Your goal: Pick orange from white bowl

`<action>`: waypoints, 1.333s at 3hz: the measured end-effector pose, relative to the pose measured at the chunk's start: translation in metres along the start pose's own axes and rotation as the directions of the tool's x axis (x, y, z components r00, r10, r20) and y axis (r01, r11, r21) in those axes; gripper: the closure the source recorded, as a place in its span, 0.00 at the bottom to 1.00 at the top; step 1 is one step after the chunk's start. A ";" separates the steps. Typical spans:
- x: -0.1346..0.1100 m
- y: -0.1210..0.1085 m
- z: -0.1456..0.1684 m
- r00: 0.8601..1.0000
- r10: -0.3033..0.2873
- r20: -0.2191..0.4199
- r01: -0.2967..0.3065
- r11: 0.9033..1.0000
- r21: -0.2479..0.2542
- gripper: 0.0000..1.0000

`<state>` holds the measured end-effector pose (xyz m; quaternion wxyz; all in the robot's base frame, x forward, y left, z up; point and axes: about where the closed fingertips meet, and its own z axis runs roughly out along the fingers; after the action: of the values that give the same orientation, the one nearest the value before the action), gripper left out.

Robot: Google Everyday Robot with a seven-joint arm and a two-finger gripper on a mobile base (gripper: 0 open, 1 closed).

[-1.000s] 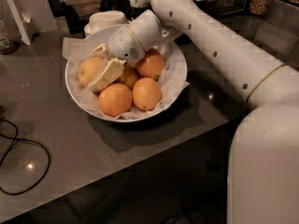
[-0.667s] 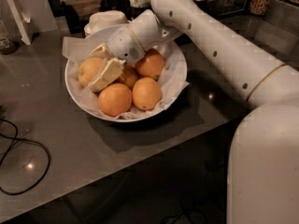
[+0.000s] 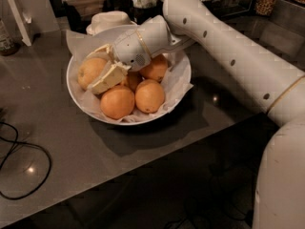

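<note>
**Gripper at the fruit, camera view.** The large, round, pale yellow-orange orange (image 3: 88,69) with dimpled skin lies at the left side of the wide, shallow white bowl (image 3: 95,117) lined with crinkled white paper. The bowl stands on the dark grey bench (image 3: 71,151), nearer its far edge than its near one. The cream two-finger gripper (image 3: 95,70) reaches down into the bowl and pinches the orange, one finger (image 3: 109,77) across its near face and the other behind it. Four smaller deep-orange oranges (image 3: 116,102) crowd just beside it to the right. The white robot arm (image 3: 228,46) crosses above the bench's right end. A small white lidded dish (image 3: 109,20) sits at the far edge, just behind the bowl. A black cable (image 3: 49,166) loops near the left near corner. Bare bench runs along the near edge in front of the bowl.
</note>
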<state>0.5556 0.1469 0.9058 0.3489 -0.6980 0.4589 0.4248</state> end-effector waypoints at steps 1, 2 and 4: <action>-0.021 0.019 -0.020 0.995 -0.082 0.047 0.079 0.995 0.063 1.00; -0.092 0.078 -0.043 0.958 -0.280 0.067 0.266 0.949 0.170 1.00; -0.196 0.215 -0.113 0.893 -0.408 -0.189 0.449 0.842 0.300 1.00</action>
<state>0.3421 0.0432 1.1081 0.5213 -0.7367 0.3763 0.2094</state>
